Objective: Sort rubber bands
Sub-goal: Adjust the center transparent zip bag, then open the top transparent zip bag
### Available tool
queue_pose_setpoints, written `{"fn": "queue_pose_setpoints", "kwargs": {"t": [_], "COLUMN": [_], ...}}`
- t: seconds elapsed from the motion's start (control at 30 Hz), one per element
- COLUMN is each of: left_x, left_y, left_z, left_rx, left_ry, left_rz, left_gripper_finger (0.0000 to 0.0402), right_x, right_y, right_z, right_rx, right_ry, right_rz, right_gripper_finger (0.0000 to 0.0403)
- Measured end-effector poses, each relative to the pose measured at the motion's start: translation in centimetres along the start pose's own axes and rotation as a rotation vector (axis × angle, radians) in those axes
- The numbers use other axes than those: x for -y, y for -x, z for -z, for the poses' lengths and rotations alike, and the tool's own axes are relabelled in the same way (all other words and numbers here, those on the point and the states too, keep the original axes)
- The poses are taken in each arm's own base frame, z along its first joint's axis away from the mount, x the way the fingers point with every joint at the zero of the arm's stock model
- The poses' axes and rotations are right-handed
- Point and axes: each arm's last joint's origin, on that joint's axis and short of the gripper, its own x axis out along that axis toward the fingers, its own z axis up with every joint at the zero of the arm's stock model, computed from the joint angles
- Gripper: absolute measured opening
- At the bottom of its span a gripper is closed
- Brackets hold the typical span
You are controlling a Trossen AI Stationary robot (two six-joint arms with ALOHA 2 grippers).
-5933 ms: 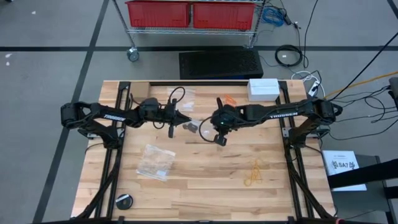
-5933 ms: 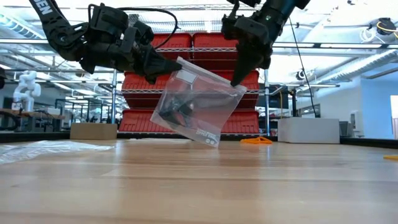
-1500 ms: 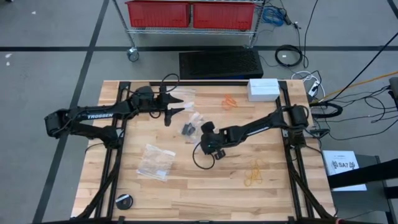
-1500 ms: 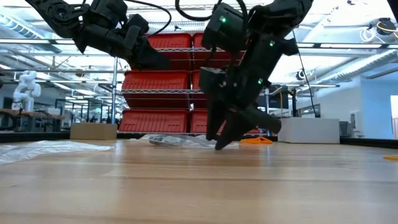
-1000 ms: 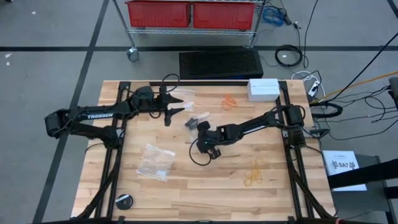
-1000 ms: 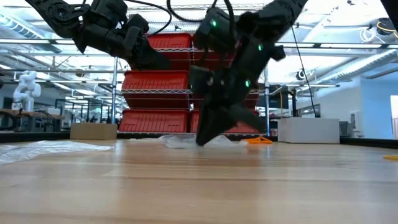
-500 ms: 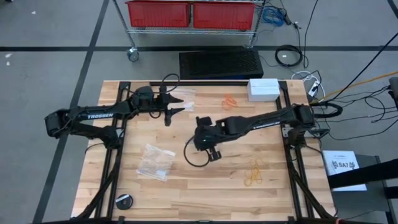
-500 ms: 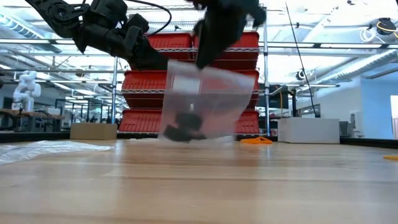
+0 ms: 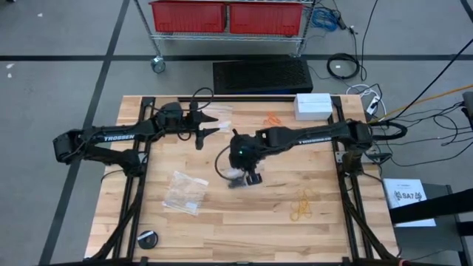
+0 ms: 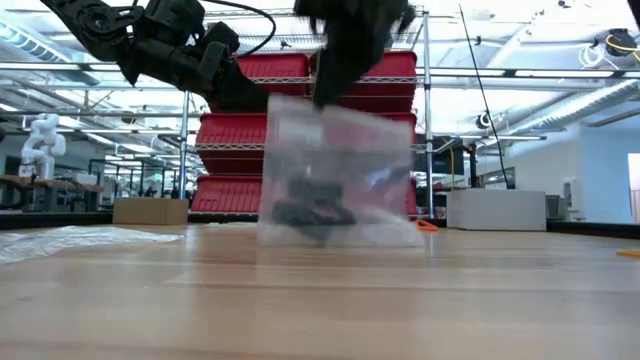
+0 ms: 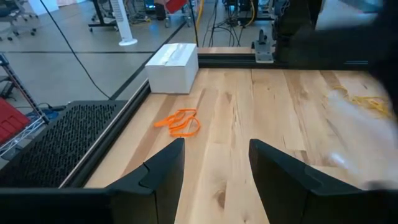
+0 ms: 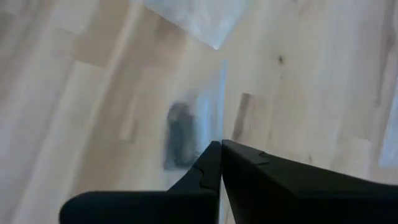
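Note:
A clear plastic bag [image 10: 340,170] with black rubber bands [image 10: 310,205] bunched at its bottom hangs under my right gripper [image 10: 330,95], which is shut on its top above the middle of the table [image 9: 242,157]. My left gripper [image 9: 213,125] hovers open at the far left, nothing between its fingers [image 11: 214,155]. Orange rubber bands [image 9: 272,118] lie loose at the far side, pale yellow ones [image 9: 301,205] near the right front. A second clear bag [image 9: 185,191] lies flat on the left. My right gripper pinches the bag's top edge [image 10: 335,102] between its two shut fingers, coming from above and slanting down. The bag hangs upright below the fingers, the black bands weighing its bottom. Whether its lower edge [image 10: 340,243] touches the table I cannot tell.
A white box [image 9: 313,105] stands at the far right corner. A black round object [image 9: 148,239] sits at the near left corner. A black cable loop [image 9: 222,161] hangs beside the right wrist.
My right gripper has risen from the tabletop, rolling its wrist and drifting slightly toward the far left. The bag, which lay flat on the wood, has been drawn up by its top and now hangs upright with the black bands at its bottom.

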Motion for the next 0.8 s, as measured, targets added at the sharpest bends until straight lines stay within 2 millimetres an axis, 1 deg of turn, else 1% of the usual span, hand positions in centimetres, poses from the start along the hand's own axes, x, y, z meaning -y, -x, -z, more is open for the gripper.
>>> {"fn": "queue_pose_setpoints", "kwargs": {"t": [0.1,0.2,0.27,0.33,0.4,0.5,0.67,0.73,0.8], "left_x": [0.0,0.0,0.0,-0.1,-0.3,-0.6,-0.7,-0.9,-1.1], "left_y": [0.0,0.0,0.0,0.0,0.0,0.1,0.2,0.2,0.3], "left_z": [0.0,0.0,0.0,0.0,0.1,0.3,0.4,0.5,0.7], "left_rx": [-0.002,-0.003,-0.004,-0.010,-0.024,-0.054,-0.070,-0.081,-0.102], "left_ry": [0.001,0.001,0.001,0.001,0.002,-0.002,-0.036,-0.047,-0.049], "left_rz": [0.000,0.000,-0.002,-0.042,-0.114,-0.200,-0.231,-0.237,-0.244], "left_gripper_finger": [0.0187,0.0187,0.0187,0.0187,0.0187,0.0187,0.0187,0.0187,0.0187], "right_x": [2.4,4.7,6.0,7.0,7.7,8.9,10.6,11.2,11.6], "right_y": [-2.4,-4.7,-5.6,-5.9,-5.9,-5.7,-5.5,-6.1,-7.3], "right_z": [1.8,4.0,4.9,5.3,5.4,4.9,4.1,4.0,4.2], "right_rx": [0.010,-0.018,-0.027,-0.029,-0.020,0.041,0.165,0.188,0.184], "right_ry": [-0.019,-0.054,-0.100,-0.129,-0.138,-0.125,-0.130,-0.132,-0.141], "right_rz": [0.003,0.029,0.045,0.060,0.102,0.214,0.340,0.391,0.456], "right_gripper_finger": [0.0000,0.0000,0.0001,0.0009,0.0027,0.0066,0.0136,0.0155,0.0165]}}
